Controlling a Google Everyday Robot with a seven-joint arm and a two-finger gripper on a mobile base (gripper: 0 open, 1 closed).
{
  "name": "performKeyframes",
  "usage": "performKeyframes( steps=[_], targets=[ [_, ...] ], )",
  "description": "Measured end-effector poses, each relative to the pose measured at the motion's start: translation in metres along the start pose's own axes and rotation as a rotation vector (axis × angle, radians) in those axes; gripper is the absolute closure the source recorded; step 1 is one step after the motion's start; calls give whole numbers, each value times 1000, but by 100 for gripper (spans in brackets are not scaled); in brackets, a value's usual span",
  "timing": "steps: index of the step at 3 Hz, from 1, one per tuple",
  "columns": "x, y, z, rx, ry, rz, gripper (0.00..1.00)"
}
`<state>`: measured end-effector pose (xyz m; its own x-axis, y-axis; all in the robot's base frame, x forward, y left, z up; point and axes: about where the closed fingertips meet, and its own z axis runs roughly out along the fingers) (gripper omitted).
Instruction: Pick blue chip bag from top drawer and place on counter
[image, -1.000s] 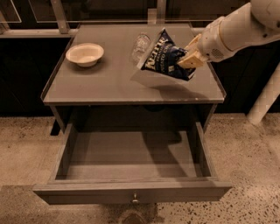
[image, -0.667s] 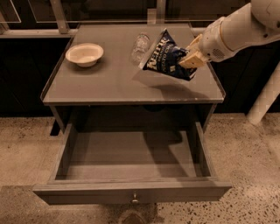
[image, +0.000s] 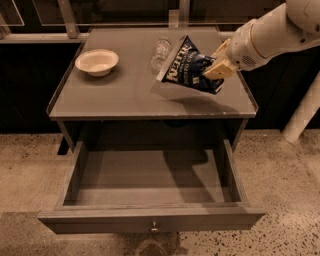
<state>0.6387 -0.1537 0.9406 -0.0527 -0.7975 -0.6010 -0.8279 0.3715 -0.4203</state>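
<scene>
Gripper: I see it (image: 214, 69) over the right side of the counter (image: 120, 97), opening at the bag's right end.
Bag: the blue bag (image: 186, 67) is tilted at the gripper above the counter's right half, white lettering facing me, with its shadow on the top below. I cannot tell whether its low left corner touches the surface.
Arm: the white arm (image: 272, 32) reaches in from the far right.
Drawer: it (image: 150, 216) is pulled out toward me below the counter, with nothing showing inside; the knob (image: 154, 227) sits mid-front.
Bottle: a clear bottle (image: 161, 50) lies just left of the bag, farther back.
Bowl: a pale bowl (image: 97, 61) sits on the far left, well apart from the bag.
</scene>
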Motion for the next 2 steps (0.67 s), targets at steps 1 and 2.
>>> performKeyframes(
  steps=[1,2],
  targets=[
    [0,0,0,0,0,0,14],
    [0,0,0,0,0,0,0]
  ],
)
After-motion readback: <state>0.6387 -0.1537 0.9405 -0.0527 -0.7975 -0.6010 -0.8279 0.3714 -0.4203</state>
